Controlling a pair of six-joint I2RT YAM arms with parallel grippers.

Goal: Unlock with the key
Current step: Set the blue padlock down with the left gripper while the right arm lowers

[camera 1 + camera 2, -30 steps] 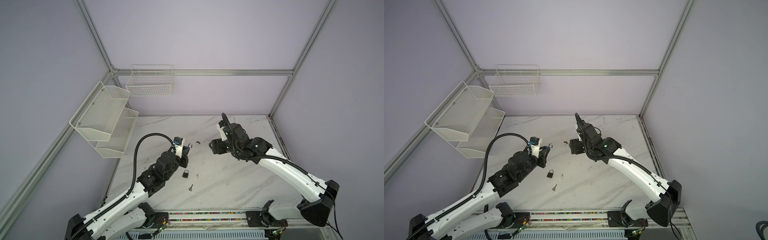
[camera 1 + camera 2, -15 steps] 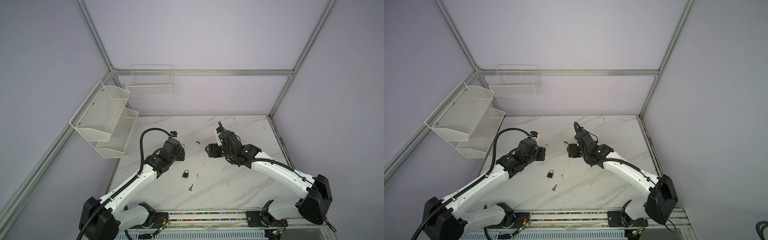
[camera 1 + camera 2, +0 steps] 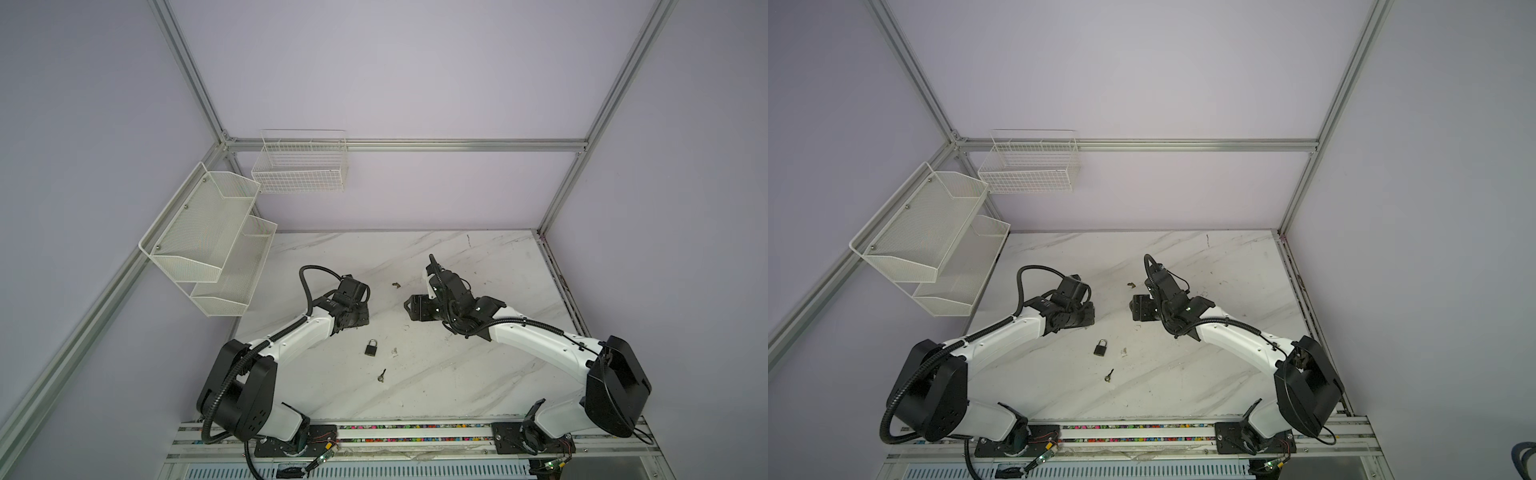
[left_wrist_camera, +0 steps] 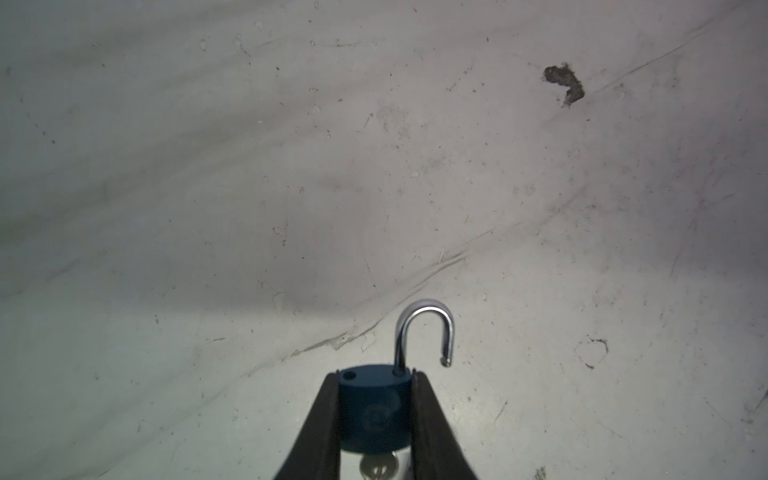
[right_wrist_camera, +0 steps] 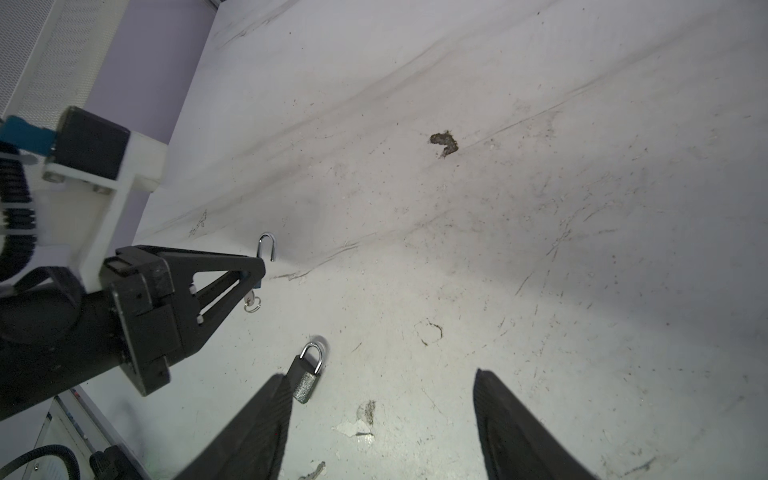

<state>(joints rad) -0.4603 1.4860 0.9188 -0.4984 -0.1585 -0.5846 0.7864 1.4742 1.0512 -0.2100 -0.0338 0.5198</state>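
Listing big to small. Marble table (image 3: 478, 266): scuffed work surface. L gripper (image 4: 376, 377): jaws narrow, clamped on body of blue padlock (image 4: 370, 409), over table left of centre. R gripper (image 5: 380, 376): jaws wide, empty, hovering opp., apart from everything. Blue padlock: shackle (image 4: 424, 316) swung clear of body, so judged unlocked; key w/ ring (image 4: 378, 468) seated in base. Grey padlock (image 3: 371, 348): flat on table btwn arms, shackle shut. Loose key (image 3: 381, 375): on table just beside grey padlock. Step judged: blue lock done. Next prob. calls for set-down, then R pinch on loose key; thin, flat, awkward pick.
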